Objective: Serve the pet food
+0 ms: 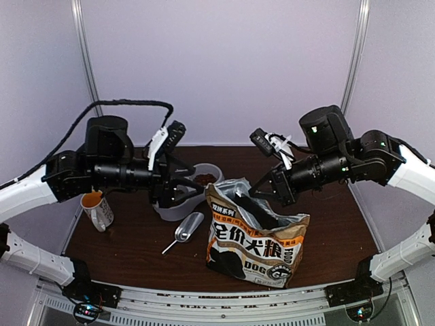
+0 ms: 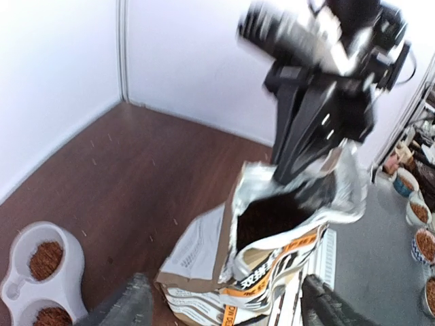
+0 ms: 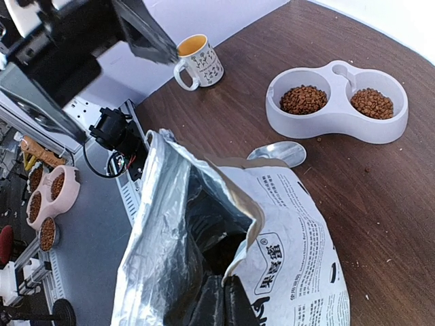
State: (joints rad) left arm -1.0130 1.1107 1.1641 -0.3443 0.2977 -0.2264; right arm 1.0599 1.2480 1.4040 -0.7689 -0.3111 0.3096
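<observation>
Right gripper (image 3: pixel 221 305) pinches the crinkly foil-lined bag (image 3: pixel 292 258) by its rim; left gripper (image 1: pixel 192 188) gapes wide near the smooth grey bowl (image 3: pixel 336 123) of pebbly kibble (image 3: pixel 302 100).

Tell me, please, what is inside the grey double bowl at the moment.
In the right wrist view, both compartments of the double bowl hold reddish-brown kibble. The bottoms beneath it are covered; from the top camera the left gripper hides the other compartment.

Kibble (image 1: pixel 204 178) in grey bowl (image 1: pixel 170 212), scoop (image 1: pixel 189 227) beside bag (image 1: pixel 255 241)
</observation>
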